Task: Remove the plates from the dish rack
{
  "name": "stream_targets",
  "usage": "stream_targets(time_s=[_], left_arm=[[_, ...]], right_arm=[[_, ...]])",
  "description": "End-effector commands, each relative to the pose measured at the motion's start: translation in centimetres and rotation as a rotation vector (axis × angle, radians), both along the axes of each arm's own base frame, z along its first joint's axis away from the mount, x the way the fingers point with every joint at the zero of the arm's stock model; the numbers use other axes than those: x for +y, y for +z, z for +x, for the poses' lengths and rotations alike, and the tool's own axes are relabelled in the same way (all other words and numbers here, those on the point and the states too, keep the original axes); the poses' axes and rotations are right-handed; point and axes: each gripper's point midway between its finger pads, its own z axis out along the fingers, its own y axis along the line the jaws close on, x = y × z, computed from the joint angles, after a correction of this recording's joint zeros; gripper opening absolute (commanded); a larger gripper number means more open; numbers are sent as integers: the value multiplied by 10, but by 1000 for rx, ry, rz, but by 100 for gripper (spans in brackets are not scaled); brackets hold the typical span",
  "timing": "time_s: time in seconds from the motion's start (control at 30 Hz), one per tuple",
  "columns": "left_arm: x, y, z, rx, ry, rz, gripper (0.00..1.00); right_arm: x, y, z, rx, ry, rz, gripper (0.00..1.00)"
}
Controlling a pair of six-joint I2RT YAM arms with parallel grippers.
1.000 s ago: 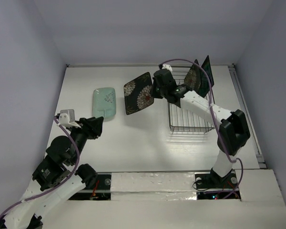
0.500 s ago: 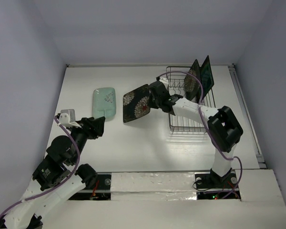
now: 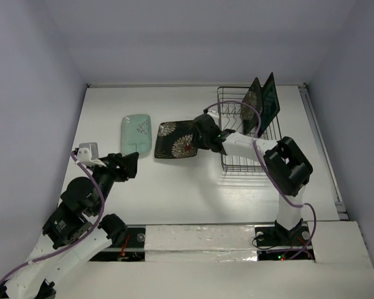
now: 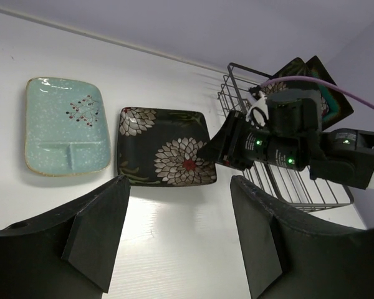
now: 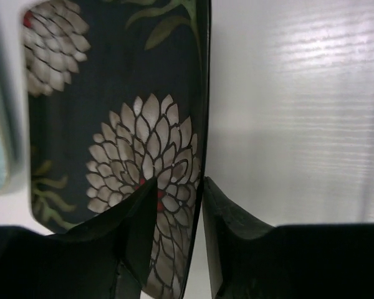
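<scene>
Currently the black flowered plate (image 3: 176,139) does not yet lie flat on the table (image 3: 174,180), between the mint-green plate (image 3: 137,134) and the dish rack (image 3: 237,159), with the right gripper (image 5: 178,184) jaws parted astride its rim and the left gripper (image 4: 179,187) spread wide, empty.

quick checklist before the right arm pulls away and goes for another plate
1. Flower plate lies flat on the table: not yet, its right side is still raised.
2. Flower plate sits apart from the mint plate, with a narrow gap between them: ok.
3. Right claw has released the rim: cannot tell. Its fingers straddle the plate's right edge.
4. Left claw is open, empty and short of both plates: ok.
5. Two upright plates wait at the far end of the dish rack: ok, not yet unloaded.
</scene>
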Motion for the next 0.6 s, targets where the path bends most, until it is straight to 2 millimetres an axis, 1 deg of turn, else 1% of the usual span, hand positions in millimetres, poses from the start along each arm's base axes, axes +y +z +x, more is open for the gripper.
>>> stream_targets(time_s=[0.0, 0.07, 0.17, 0.2, 0.23, 0.3, 0.33, 0.4, 0.43, 0.47, 0.53, 0.57], left_arm=[[2, 5, 1, -24, 15, -20, 63], [4, 6, 0, -30, 16, -29, 63], [4, 7, -1, -35, 13, -32, 63], [3, 7, 0, -33, 13, -30, 63], [3, 6, 0, -31, 12, -28, 63], [3, 6, 0, -31, 12, -26, 63], [3, 7, 0, -33, 12, -28, 63], [4, 7, -1, -35, 12, -30, 64], [4, 7, -1, -36, 12, -29, 64], [4, 7, -1, -36, 12, -31, 64], [3, 7, -1, -34, 10, -29, 63], [3, 7, 0, -33, 9, -27, 62]], right_arm=[[6, -1, 4, -18, 20, -23, 41], [2, -10, 1, 8, 28, -58, 41], [2, -18, 1, 26, 44, -93, 42], [2, -17, 2, 24, 47, -101, 48], [0, -18, 2, 26, 46, -112, 51], [-3, -15, 3, 19, 46, -128, 55], [-4, -12, 3, 16, 46, -137, 61], [-4, 3, 3, -6, 68, -136, 68], [0, 11, -1, -14, 89, -134, 69], [1, 33, -3, -45, 107, -106, 70], [4, 61, -9, -86, 167, -79, 69], [3, 94, -13, -142, 180, -44, 67]])
